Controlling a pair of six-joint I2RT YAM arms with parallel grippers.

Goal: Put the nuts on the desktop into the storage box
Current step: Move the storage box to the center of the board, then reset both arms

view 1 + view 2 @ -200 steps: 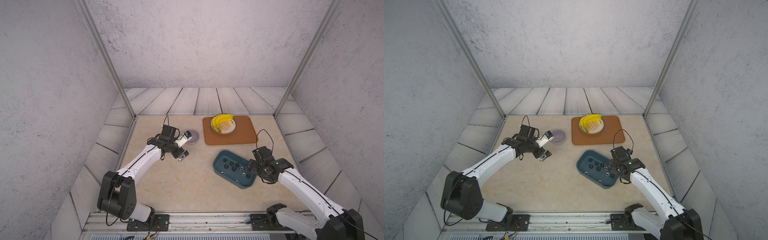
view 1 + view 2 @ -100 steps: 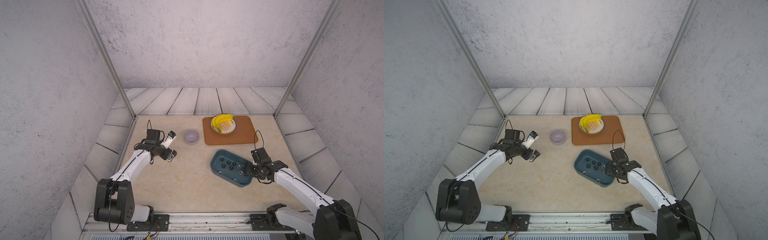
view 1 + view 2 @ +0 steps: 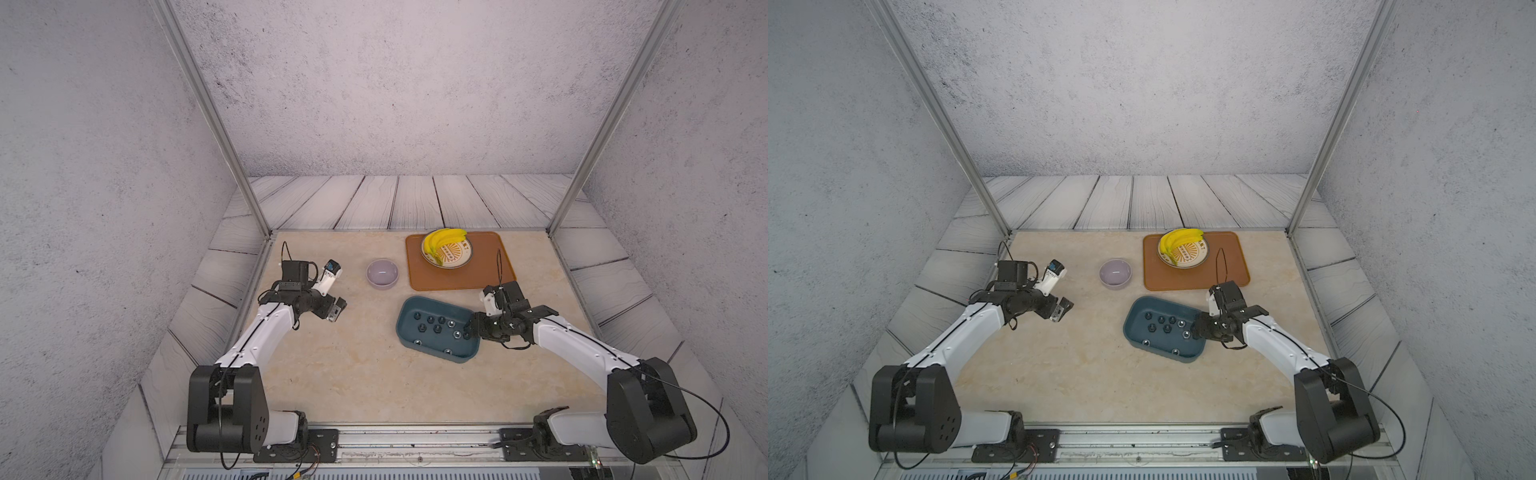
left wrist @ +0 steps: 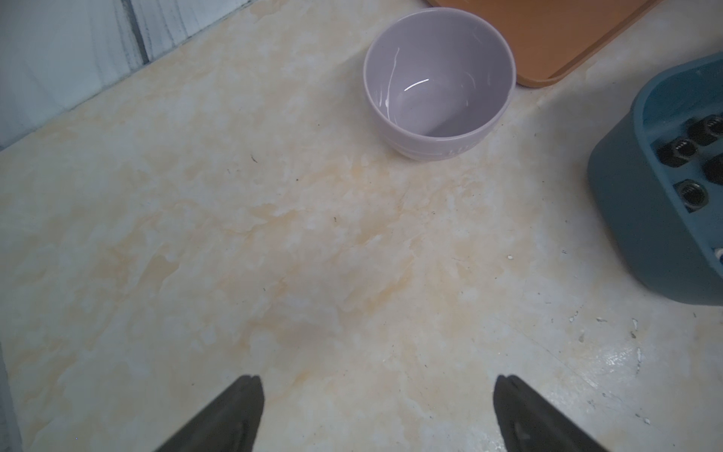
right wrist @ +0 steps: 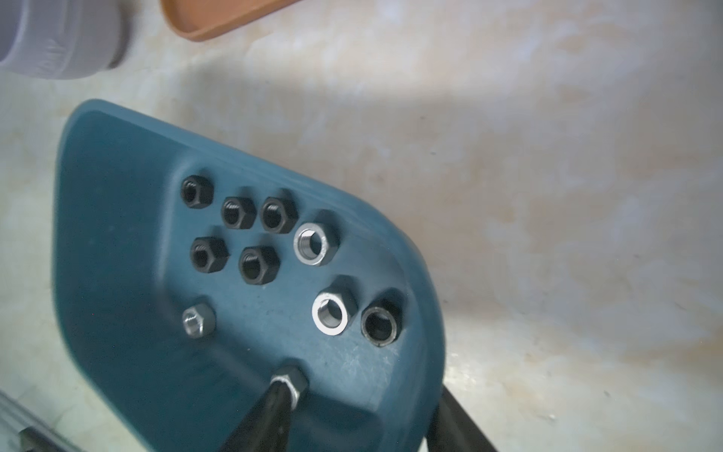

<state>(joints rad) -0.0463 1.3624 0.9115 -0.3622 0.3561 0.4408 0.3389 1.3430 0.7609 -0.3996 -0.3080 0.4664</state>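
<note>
Since a second earlier, the left gripper [image 3: 337, 289] had drawn away from the bowl. The box itself had slid sideways with the right gripper [image 3: 468, 330] at its end.

Top views. In both top views the box [image 3: 1154, 305] lay on the desktop [image 3: 353, 374] with the nuts [image 3: 431, 320] [image 3: 1167, 328] scattered over its floor. The right gripper [image 3: 1196, 330] sat at the end of the box nearest its own arm. The left gripper [image 3: 1062, 289], jaws spread wide, hung well apart from the box, past the bowl [image 3: 382, 273]. The bowl stood near the box's far corner. The tray [image 3: 494, 274] carried a plate [image 3: 455, 259] of bananas [image 3: 442, 241] and lay just beyond the box's far side, not touching it.

Left wrist. The left gripper [image 4: 377, 381] showed both fingers [image 4: 234, 415] far apart over bare desktop [image 4: 274, 235]. The bowl [image 4: 438, 82] stood near the box [image 4: 633, 235], and black nuts [image 4: 690, 193] showed over the box's rim.

Right wrist. Ten nuts [image 5: 254, 264], black and silver-grey, lay in the box [image 5: 117, 235], five black ones in a cluster. The right gripper [image 5: 364, 395] straddled the box's end wall, with one finger [image 5: 270, 415] inside beside a nut and the other outside. The picture was slightly blurred.
</note>
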